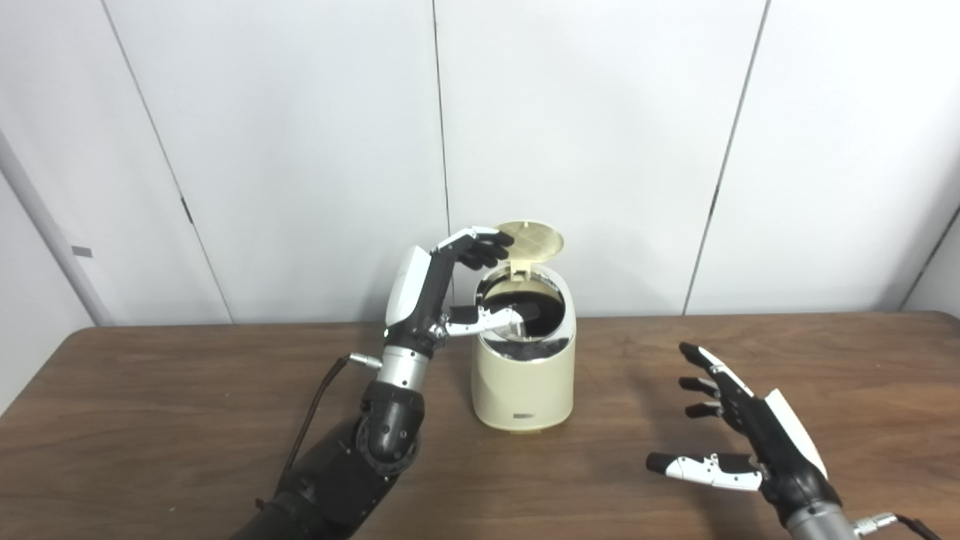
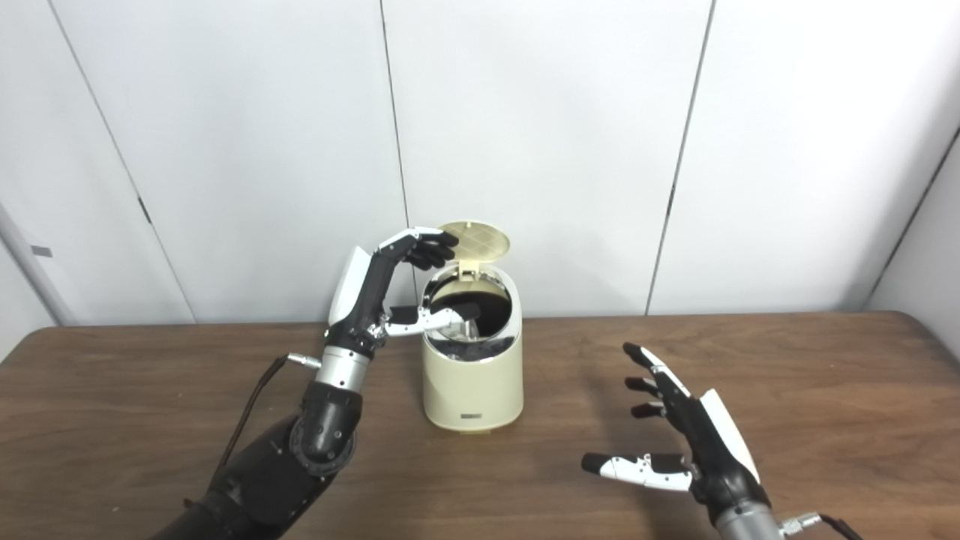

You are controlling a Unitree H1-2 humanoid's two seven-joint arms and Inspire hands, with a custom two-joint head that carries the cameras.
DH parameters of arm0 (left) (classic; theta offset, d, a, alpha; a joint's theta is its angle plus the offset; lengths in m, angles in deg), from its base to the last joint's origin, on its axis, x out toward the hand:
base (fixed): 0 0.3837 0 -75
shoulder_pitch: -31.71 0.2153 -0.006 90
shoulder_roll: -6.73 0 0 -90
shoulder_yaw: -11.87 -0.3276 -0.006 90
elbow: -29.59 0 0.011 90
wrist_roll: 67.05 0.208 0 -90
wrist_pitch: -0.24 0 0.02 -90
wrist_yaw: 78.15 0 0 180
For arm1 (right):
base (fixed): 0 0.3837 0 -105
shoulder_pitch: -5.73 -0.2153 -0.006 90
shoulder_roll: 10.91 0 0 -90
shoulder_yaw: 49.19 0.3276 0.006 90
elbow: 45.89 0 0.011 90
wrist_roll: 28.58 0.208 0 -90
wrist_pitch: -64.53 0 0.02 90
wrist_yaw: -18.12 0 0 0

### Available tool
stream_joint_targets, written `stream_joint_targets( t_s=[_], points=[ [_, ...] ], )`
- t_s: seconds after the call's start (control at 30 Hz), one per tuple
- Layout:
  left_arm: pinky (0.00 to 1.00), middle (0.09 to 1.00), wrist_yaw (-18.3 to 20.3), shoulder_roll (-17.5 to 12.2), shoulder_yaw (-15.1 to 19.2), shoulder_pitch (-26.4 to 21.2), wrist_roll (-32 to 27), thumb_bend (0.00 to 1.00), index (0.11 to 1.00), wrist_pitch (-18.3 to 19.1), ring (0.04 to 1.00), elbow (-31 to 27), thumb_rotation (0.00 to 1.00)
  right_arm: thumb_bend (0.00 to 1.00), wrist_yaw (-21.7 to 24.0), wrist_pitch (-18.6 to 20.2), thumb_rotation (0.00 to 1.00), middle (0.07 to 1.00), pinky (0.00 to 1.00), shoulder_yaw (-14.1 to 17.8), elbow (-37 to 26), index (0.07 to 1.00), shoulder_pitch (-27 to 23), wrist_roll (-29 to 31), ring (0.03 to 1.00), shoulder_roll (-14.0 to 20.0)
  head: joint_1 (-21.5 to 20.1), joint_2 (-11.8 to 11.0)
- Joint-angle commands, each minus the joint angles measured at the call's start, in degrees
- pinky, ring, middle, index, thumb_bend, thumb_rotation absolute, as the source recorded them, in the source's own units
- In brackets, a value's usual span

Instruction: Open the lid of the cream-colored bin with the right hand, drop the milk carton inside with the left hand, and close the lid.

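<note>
Left hand [image 1: 439, 289] raised at the bin's [image 1: 523, 382] 9 o'clock, fingers curled by the upright lid [image 1: 529, 241] and thumb over the open mouth, grasping nothing visible; right hand [image 1: 739, 431] spread empty above the table [image 1: 150, 420] at 4 o'clock; carton visible inside the bin below the thumb, interior dark.

Two black-and-white robot arms with fingered hands

The left hand [image 1: 442, 289] and right hand [image 1: 739, 439] each have a white shell on the back, black fingers with white segments, and a white thumb tipped black. Each wrist is a silver metal cuff with a small silver plug and a black cable. The left forearm [image 1: 352, 472] is glossy black, with a round screwed joint.
</note>
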Motion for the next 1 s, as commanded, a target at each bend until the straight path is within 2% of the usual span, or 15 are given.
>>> stream_joint_targets(
  t_s=[0.0, 0.1, 0.2, 0.27, 0.33, 0.37, 0.43, 0.6, 0.73, 0.8, 0.83, 0.87, 0.9, 0.93, 0.97],
  points=[
    [0.59, 0.758, -1.7, -1.2, 1.0, -2.2, 0.2, 0.95, 0.755, -1.4, 0.695, -2.4, 0.31, 0.79, -0.6, -1.3, 0.26, 0.929, 0.68, 0.1, -2.1, 0.899, -1.7, -0.2, 0.829, 0.2, 0.0, 0.0],
    [0.56, 0.725, -3.8, -1.4, 1.0, -1.8, 0.9, 0.91, 0.726, -1.4, 0.665, -3.4, 0.28, 0.78, -0.6, -1.6, 0.24, 0.933, 0.69, 0.3, -1.8, 0.901, -1.6, 0.4, 0.835, 0.1, 0.0, 0.0],
    [0.5, 0.658, -4.7, -1.9, 1.4, -1.1, 0.4, 0.82, 0.673, -1.4, 0.593, -5.2, 0.22, 0.79, -0.6, -1.4, 0.25, 0.939, 0.7, 0.5, -1.6, 0.904, -1.6, 0.7, 0.844, 0.1, 0.4, 0.0],
    [0.47, 0.615, -1.6, -1.7, 4.0, 0.2, -2.2, 0.76, 0.634, -1.4, 0.546, -7.5, 0.17, 0.8, -0.6, -1.1, 0.26, 0.941, 0.69, 0.6, -1.9, 0.905, -1.7, 0.7, 0.846, 0.2, 0.6, 0.0],
    [0.45, 0.579, 3.1, -1.3, 7.6, 1.8, -5.3, 0.71, 0.597, -1.4, 0.509, -10.0, 0.08, 0.8, -0.4, -0.9, 0.25, 0.944, 0.73, 0.7, -1.8, 0.909, -1.7, 0.8, 0.854, 0.4, 0.8, -0.1],
    [0.44, 0.567, 5.3, -1.3, 9.3, 2.6, -6.4, 0.61, 0.545, -1.4, 0.497, -11.2, 0.07, 0.8, -0.4, -1.0, 0.25, 0.944, 0.74, 0.7, -1.7, 0.91, -1.8, 1.0, 0.855, 0.5, 0.9, 0.0],
    [0.42, 0.498, 10.4, -1.1, 13.0, 4.4, -8.3, 0.54, 0.511, -1.4, 0.468, -13.6, 0.01, 0.79, -0.1, -1.3, 0.25, 0.948, 0.73, 0.8, -1.6, 0.916, -1.9, 1.0, 0.86, 1.0, 1.2, 0.0],
    [0.41, 0.478, 21.0, -1.1, 21.3, 8.2, -10.5, 0.51, 0.507, -1.4, 0.457, -18.3, 0.0, 0.78, 0.3, -1.2, 0.25, 0.958, 0.73, 0.9, -1.2, 0.923, -2.6, 1.4, 0.862, 1.6, 1.6, 0.0],
    [0.41, 0.49, 26.5, -1.2, 26.2, 10.6, -11.0, 0.51, 0.501, -1.4, 0.482, -20.6, 0.0, 0.77, 0.5, -1.2, 0.24, 0.967, 0.71, 1.0, -1.0, 0.923, -3.1, 1.3, 0.866, 1.8, 1.8, 0.0],
    [0.43, 0.497, 30.4, -2.3, 27.9, 12.8, -14.6, 0.51, 0.497, 2.3, 0.514, -24.0, 0.0, 0.78, 0.6, -1.5, 0.25, 0.965, 0.7, 1.0, -0.8, 0.922, -3.3, 1.7, 0.864, 1.7, 1.9, 0.0],
    [0.47, 0.625, 32.0, -2.5, 28.6, 13.6, -16.1, 0.51, 0.498, 4.3, 0.565, -25.6, 0.04, 0.78, 0.7, -1.6, 0.25, 0.964, 0.68, 1.1, -0.7, 0.92, -3.4, 2.0, 0.863, 1.7, 2.0, 0.0],
    [0.48, 0.668, 33.8, -3.0, 29.4, 14.9, -18.4, 0.51, 0.498, 7.2, 0.582, -27.8, 0.05, 0.78, 0.7, -1.6, 0.25, 0.963, 0.67, 1.1, -0.6, 0.919, -3.5, 2.1, 0.863, 1.6, 1.9, -0.2],
    [0.51, 0.715, 35.2, -3.3, 30.3, 16.2, -20.0, 0.57, 0.637, 9.9, 0.626, -29.9, 0.07, 0.78, 0.7, -1.5, 0.25, 0.962, 0.65, 1.0, -0.6, 0.918, -3.6, 2.1, 0.863, 1.6, 2.0, -0.1],
    [0.55, 0.753, 36.2, -3.5, 31.0, 17.1, -20.8, 0.61, 0.735, 11.7, 0.673, -31.2, 0.09, 0.79, 0.7, -1.4, 0.26, 0.96, 0.63, 1.0, -0.6, 0.917, -3.7, 2.0, 0.861, 1.6, 2.0, -0.1],
    [0.57, 0.766, 37.1, -3.5, 31.7, 18.2, -21.7, 0.62, 0.768, 13.2, 0.689, -32.5, 0.1, 0.79, 0.7, -1.4, 0.26, 0.959, 0.63, 1.0, -0.5, 0.917, -3.7, 2.0, 0.86, 1.6, 2.1, -0.1]
  ],
)
